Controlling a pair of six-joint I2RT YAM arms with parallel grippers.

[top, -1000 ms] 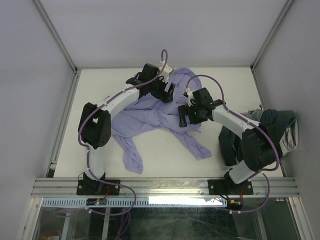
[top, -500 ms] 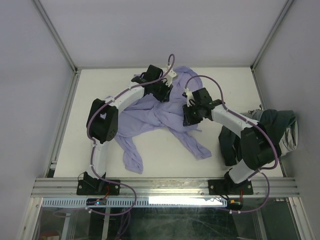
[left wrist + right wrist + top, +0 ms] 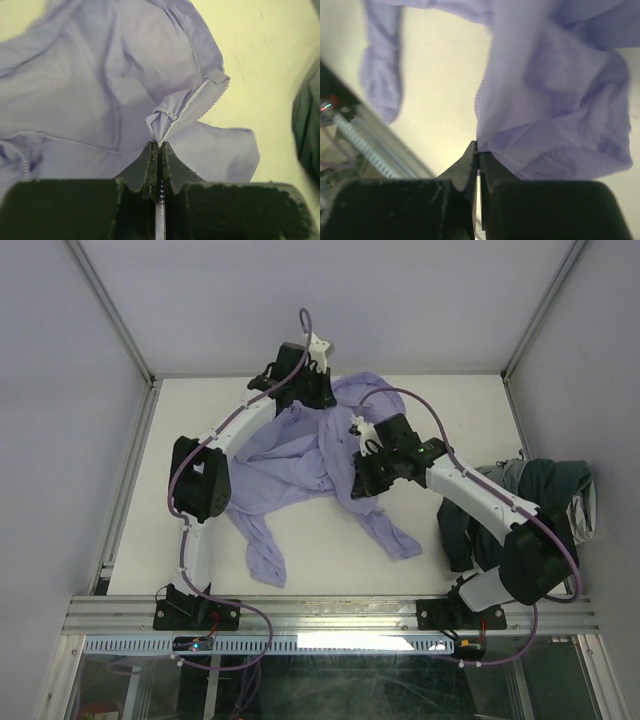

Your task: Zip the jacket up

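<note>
Since 0.5 s ago, L hand [image 3: 318, 392] has swung up toward the far edge of the worktop [image 3: 200, 400], pulling the jacket [image 3: 290, 455] with it. R hand [image 3: 362, 480] has shifted slightly left.

Jacket: lavender, wrinkled, mid-worktop. Upper part is lifted and stretched btwn both hands. One sleeve [image 3: 262, 550] trails toward the near edge.

L hand: fingers closed tight, pinching the fabric edge right at the white zip tape [image 3: 200, 104]. Tape runs away from the pinch to a free end.

R hand: fingers closed, pinching a jacket edge, w/ fabric hanging from the grip per wrist view. Whether this edge carries the other zip half: cannot tell.

Assessment: hands are held apart w/ cloth in tension so the front opening pulls straight, likely prep to find and align the zip halves. Slider not seen in any view. Zip not engaged; task judged early stage.

Dark garment [image 3: 545, 500]: bunched at the right edge of the worktop, apart from the jacket, not involved.

Risk: thin cloth may slip from either pinch if the pull increases.
</note>
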